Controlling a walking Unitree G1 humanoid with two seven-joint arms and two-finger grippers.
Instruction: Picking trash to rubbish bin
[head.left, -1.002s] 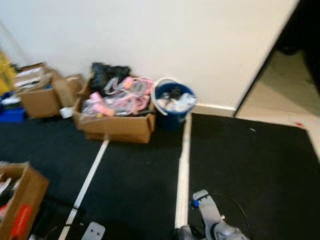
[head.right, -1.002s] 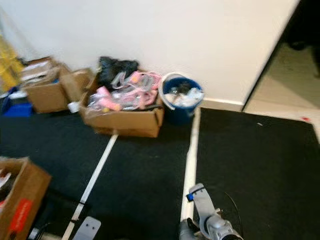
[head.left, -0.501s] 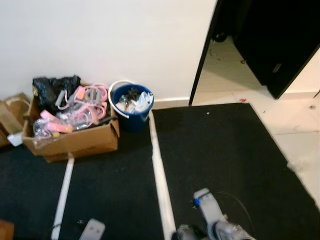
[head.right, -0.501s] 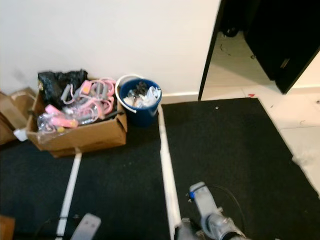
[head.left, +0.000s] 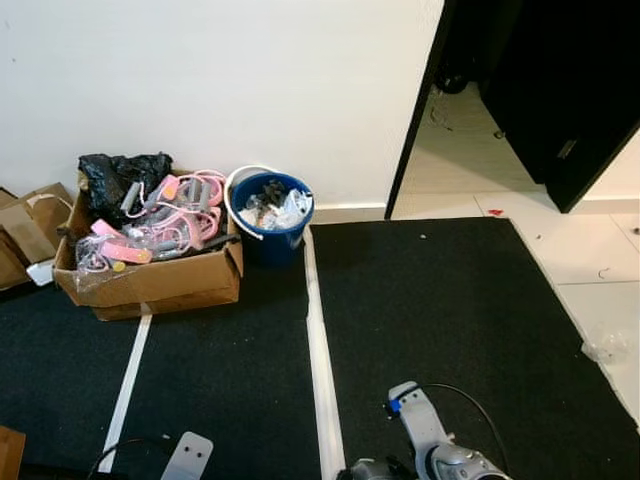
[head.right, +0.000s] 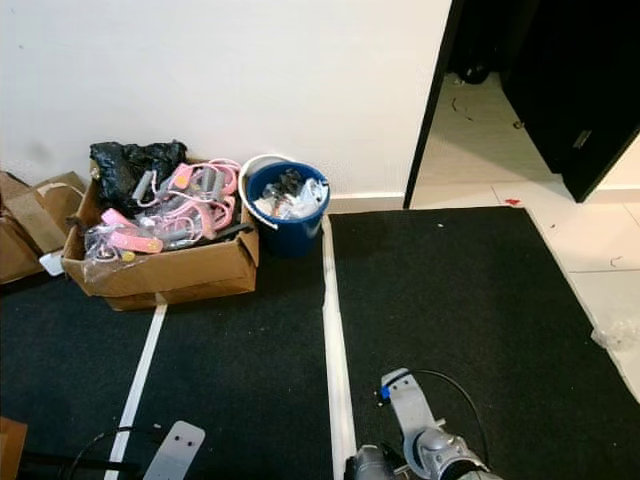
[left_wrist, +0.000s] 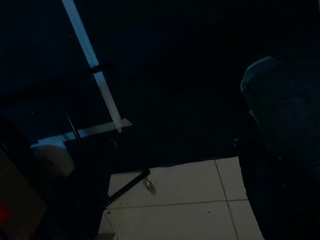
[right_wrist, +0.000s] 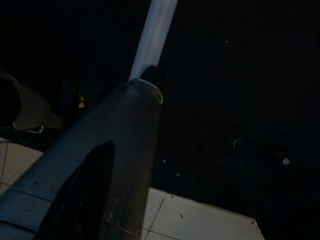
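A blue rubbish bin (head.left: 268, 215) with a white handle stands against the wall, holding crumpled plastic and paper. A crumpled piece of clear plastic trash (head.left: 607, 347) lies on the pale tiles at the far right, just off the black mat (head.left: 450, 300). My right arm (head.left: 432, 445) hangs low at the bottom of the head view, over the mat. My left arm (head.left: 187, 458) hangs at the bottom left. Both wrist views are very dark, taking in mat, white tape and a patch of tile.
A cardboard box (head.left: 160, 285) of pink straps and a black bag sits left of the bin. More boxes (head.left: 25, 235) stand further left. White tape lines (head.left: 318, 350) cross the mat. An open doorway (head.left: 480, 110) leads right, beside a black door (head.left: 590, 110).
The whole picture has swung, so the camera turned right and then settled. The bin and box now sit left of centre, and the doorway and tiles have come into view. The arms hang as before.
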